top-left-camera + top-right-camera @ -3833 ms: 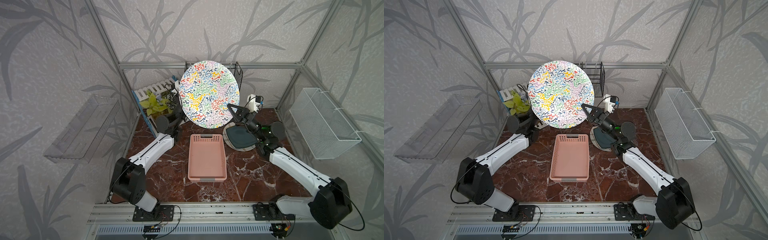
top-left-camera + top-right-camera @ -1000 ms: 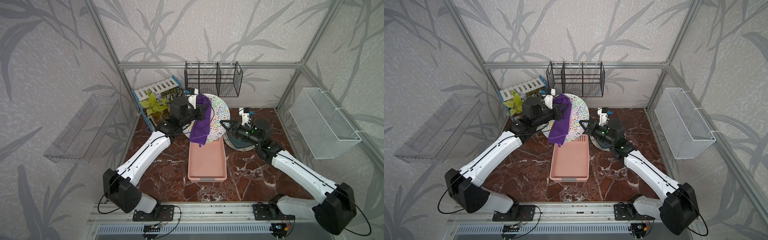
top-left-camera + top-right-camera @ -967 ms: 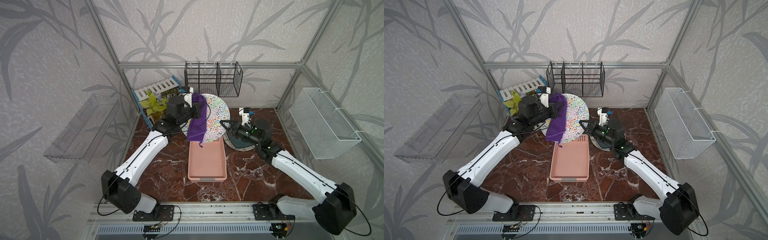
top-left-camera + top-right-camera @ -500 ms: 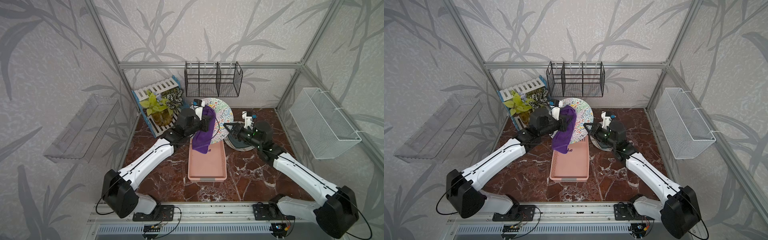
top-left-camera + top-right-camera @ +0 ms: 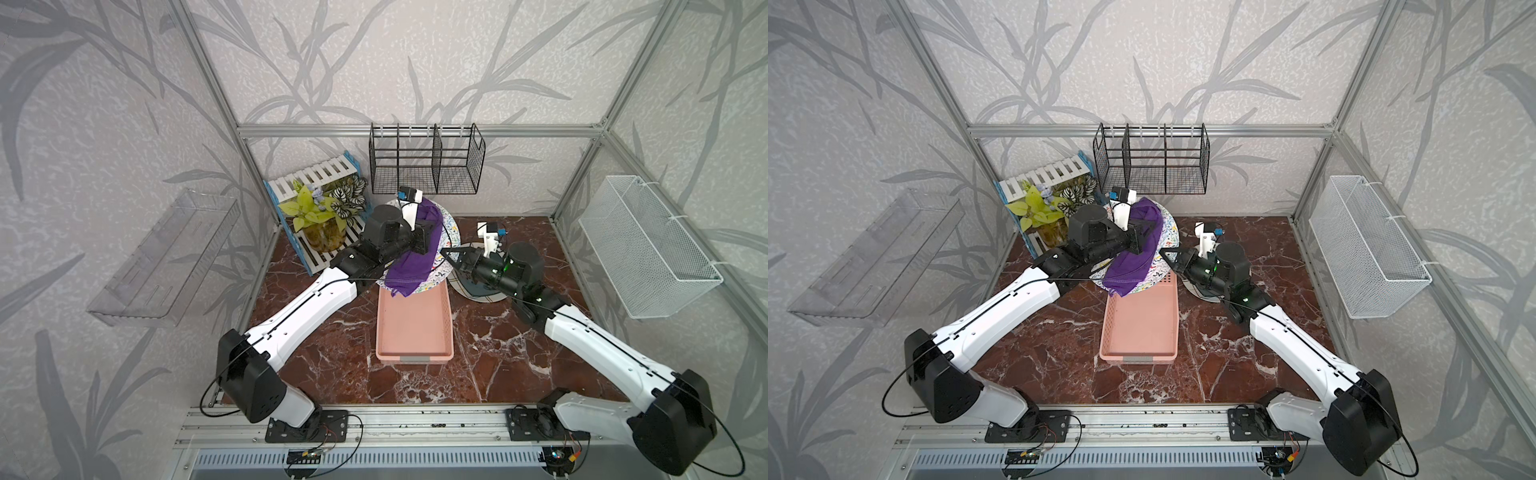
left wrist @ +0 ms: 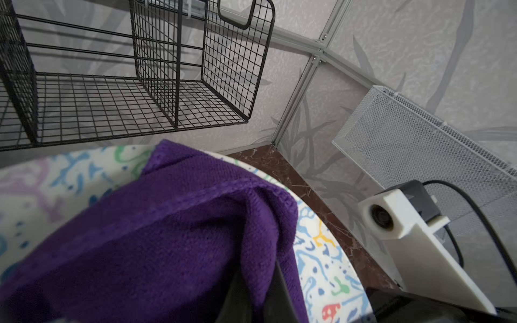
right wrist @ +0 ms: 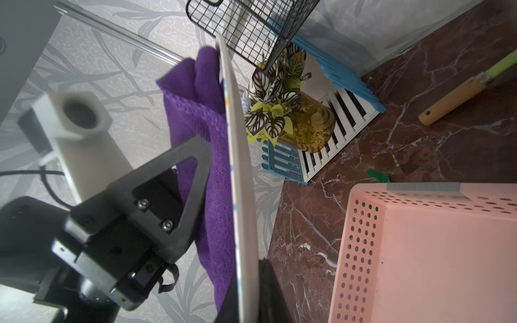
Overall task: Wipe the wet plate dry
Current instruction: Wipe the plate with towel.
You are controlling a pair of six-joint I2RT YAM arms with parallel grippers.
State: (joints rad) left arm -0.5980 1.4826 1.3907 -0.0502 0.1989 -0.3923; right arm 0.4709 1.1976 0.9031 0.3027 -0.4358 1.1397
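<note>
The plate (image 5: 452,237), white with a many-coloured squiggle pattern, is held tilted over the far end of the pink tray (image 5: 413,328). My right gripper (image 5: 446,253) is shut on its rim, and the right wrist view shows the plate (image 7: 237,167) edge-on between the jaws. A purple cloth (image 5: 415,262) drapes over the plate's face, with my left gripper (image 5: 428,237) shut on it and pressing it to the plate. In the left wrist view the cloth (image 6: 167,237) covers most of the plate (image 6: 321,251). Both top views show the same: plate (image 5: 1166,245), cloth (image 5: 1129,270).
A black wire basket (image 5: 426,166) hangs on the back wall just behind the plate. A potted plant on a slatted rack (image 5: 320,212) stands at the back left. A dark dish (image 5: 473,289) lies under the right arm. A white mesh basket (image 5: 648,249) is on the right wall, a clear shelf (image 5: 166,257) on the left.
The plate has come lower and lies flatter over the tray's far end. My left gripper has moved the cloth across the plate's face, and both arms shifted with it.
</note>
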